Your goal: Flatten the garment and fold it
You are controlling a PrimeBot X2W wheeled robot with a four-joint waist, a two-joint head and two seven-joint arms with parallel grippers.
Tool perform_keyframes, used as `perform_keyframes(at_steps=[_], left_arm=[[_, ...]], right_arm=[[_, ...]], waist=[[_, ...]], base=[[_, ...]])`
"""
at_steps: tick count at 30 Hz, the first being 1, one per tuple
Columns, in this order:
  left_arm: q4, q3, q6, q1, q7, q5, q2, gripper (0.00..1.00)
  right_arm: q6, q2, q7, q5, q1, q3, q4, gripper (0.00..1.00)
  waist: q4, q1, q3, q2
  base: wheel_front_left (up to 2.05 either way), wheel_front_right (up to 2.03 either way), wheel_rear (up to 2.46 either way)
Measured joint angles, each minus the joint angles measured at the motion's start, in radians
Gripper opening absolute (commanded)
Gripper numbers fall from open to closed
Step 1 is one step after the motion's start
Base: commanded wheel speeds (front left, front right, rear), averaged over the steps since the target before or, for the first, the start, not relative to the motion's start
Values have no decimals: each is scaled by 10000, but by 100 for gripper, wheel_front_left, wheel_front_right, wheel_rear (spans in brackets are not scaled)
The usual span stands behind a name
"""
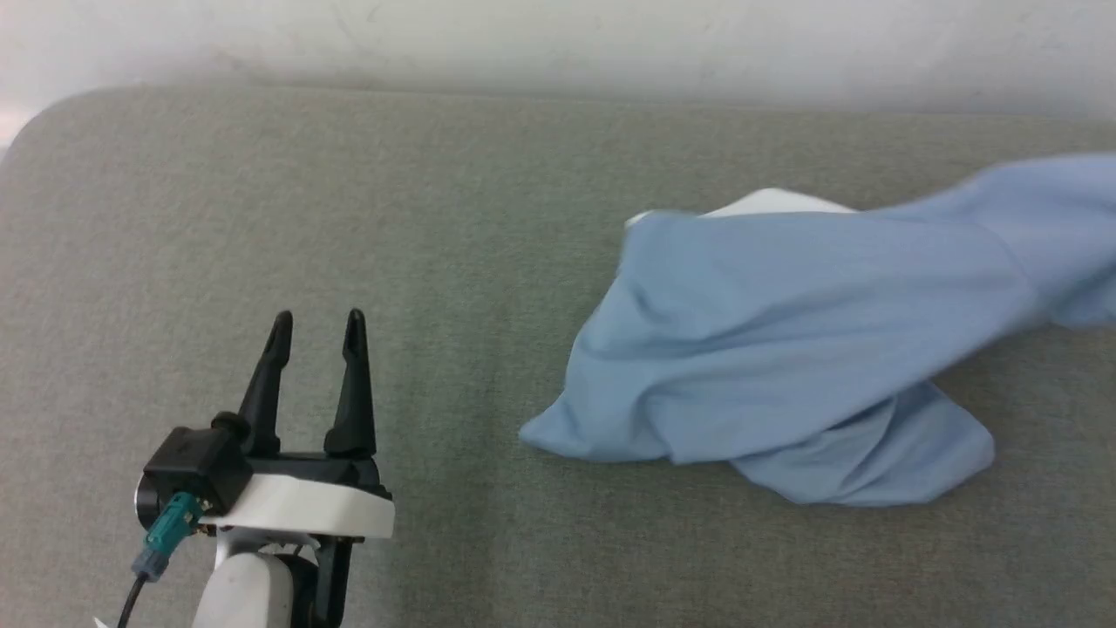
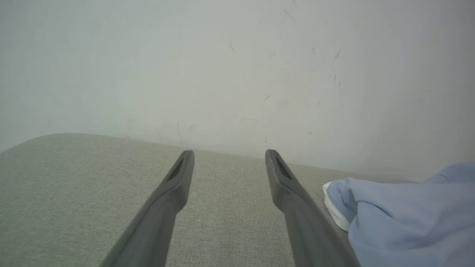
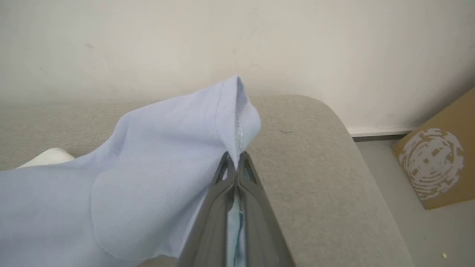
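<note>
Firstly, wall point(image 1: 558, 44): one, pale and scuffed, standing behind the far edge of my work surface.
Surface point(image 1: 436, 218): one, covered in grey-green fabric, with two rounded far corners, one seen in the head view and one in the right wrist view.
Floor point(image 3: 438, 237): one grey strip, past the surface's right end.
Garment point(image 1: 785, 349): one light blue knit shirt, crumpled on the right half of the surface. Its bulk lies in loose folds, and one part stretches toward the right edge of the head view, where it is blurred.
White band point(image 1: 776, 202): one, peeking out from under the blue cloth at the far side of the heap.
Cardboard box point(image 3: 438, 167): one, brown with a white round print, on the floor against the wall.
My grippers: two.
Left gripper point(image 1: 318, 323): two dark fingers apart with nothing between them, over bare surface at the near left, clear of the garment.
Right gripper point(image 3: 235, 157): two fingers pressed together on a stitched hem of the garment. A peak of cloth stands above the tips, and the rest drapes away to the left in the right wrist view.
Wrist camera point(image 1: 187, 467): one black block on my left wrist, with one teal plug.
</note>
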Motion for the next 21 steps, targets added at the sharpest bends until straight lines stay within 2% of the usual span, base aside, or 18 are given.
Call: perform_keyframes(at_steps=[3, 5, 9, 13, 14, 15, 16, 18, 21], left_arm=[[86, 15, 0, 116, 0, 36, -15, 100], [180, 33, 0, 188, 0, 42, -15, 100], [368, 67, 0, 364, 0, 50, -21, 100], [625, 107, 2, 511, 0, 52, -10, 100], [685, 121, 2, 550, 0, 50, -8, 100], [738, 140, 2, 570, 0, 50, -6, 100], [805, 144, 6, 571, 8, 48, -4, 100], [915, 146, 8, 576, 19, 46, 12, 100], [1037, 130, 13, 639, 107, 46, 61, 100]], right_arm=[[0, -15, 236, -196, 1404, -1264, -1279, 0], [0, 240, 531, -345, 2493, -2096, -2113, 0], [0, 1296, 1037, -502, 4640, -3430, -3344, 0], [0, 2268, 1281, -545, 6154, -3806, -3768, 0], [0, 2410, 1267, -439, 6356, -3772, -3760, 18], [0, 2510, 1149, -357, 6474, -3712, -3753, 49], [0, 2562, 968, -360, 6543, -3620, -3741, 100], [-2, 2573, 579, -345, 6620, -3296, -3749, 100], [0, 2625, -652, -466, 6620, -2997, -4036, 100]], waist=[[-246, -1, -200, 0], [-382, -1, -334, 0], [-600, -2, -576, 0], [-741, -2, -776, 0], [-774, -3, -817, 0], [-810, -3, -849, 0], [-840, -3, -883, 0], [-888, -2, -962, 0], [-925, -2, -1100, 0]], base=[[0, 0, 0], [0, 0, 0], [0, 0, 0], [0, 0, 0], [0, 0, 0], [0, 0, 0], [0, 0, 0], [0, 0, 0], [0, 0, 0]])
